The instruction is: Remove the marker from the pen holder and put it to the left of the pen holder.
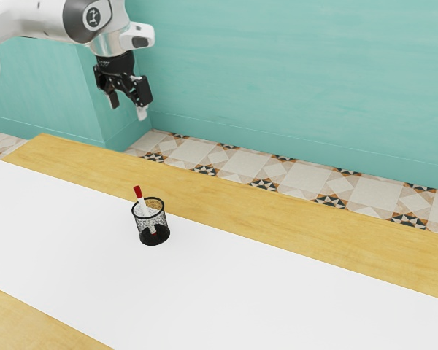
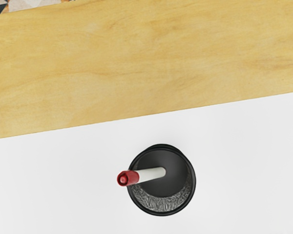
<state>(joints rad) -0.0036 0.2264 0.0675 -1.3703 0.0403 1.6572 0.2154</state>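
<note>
Hanging high above the table (image 1: 241, 204) with the gripper (image 1: 127, 104) spread wide and nothing between its jaws, and aiming, presumably, for the marker (image 1: 144, 210), leaning in the holder (image 1: 160, 232) with its cap (image 1: 138, 192) above the rim (image 1: 163, 210). Careful now: come down off-line and risk knocking the holder; pull against the lean and risk snagging the rim, perhaps tipping everything over. Over to the exterior view: see the mesh wall side-on and the empty jaws. Then look down in the wrist view, right into the mouth, with the cap jutting out past the rim.
</note>
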